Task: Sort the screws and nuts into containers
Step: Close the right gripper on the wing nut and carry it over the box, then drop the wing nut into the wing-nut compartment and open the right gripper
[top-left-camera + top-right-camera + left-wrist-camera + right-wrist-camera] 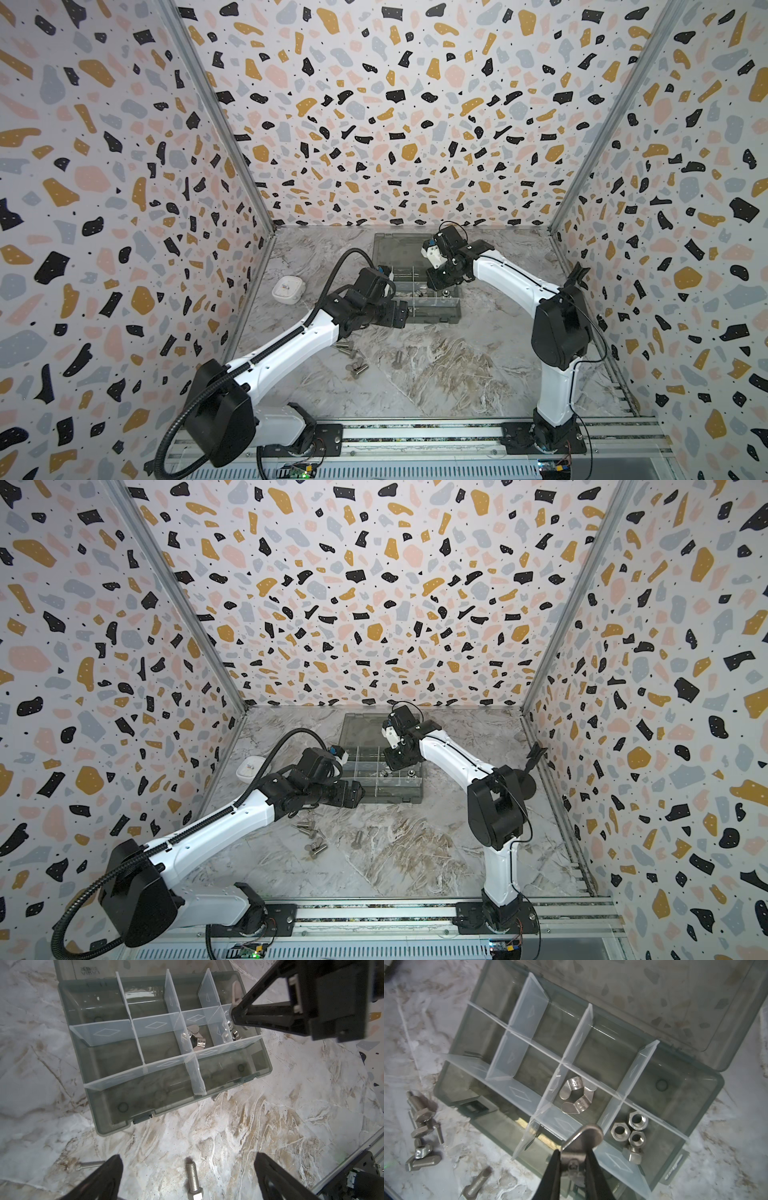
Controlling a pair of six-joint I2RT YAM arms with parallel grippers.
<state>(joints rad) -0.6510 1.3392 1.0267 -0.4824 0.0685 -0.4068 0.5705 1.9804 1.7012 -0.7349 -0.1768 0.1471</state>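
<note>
Left gripper (188, 1157) hangs released, empty, near some loose screws (192, 1178). More screws (353, 359) lie unsorted at 7 o'clock from the organiser box (436, 319). Neighbouring containers (609, 1111) hold 2 wing nuts (576, 1096) and some hex nuts (629, 1132); right gripper (572, 1152) grasps a 3rd wing nut (584, 1136) above.

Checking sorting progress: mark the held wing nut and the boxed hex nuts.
held wing nut (589, 1134), right wrist view, on its rounded wing.
hex nuts (627, 1130), right wrist view, on one nut's rim.

Terrazzo-patterned walls (374, 104), marbled tabletop (457, 374).
</note>
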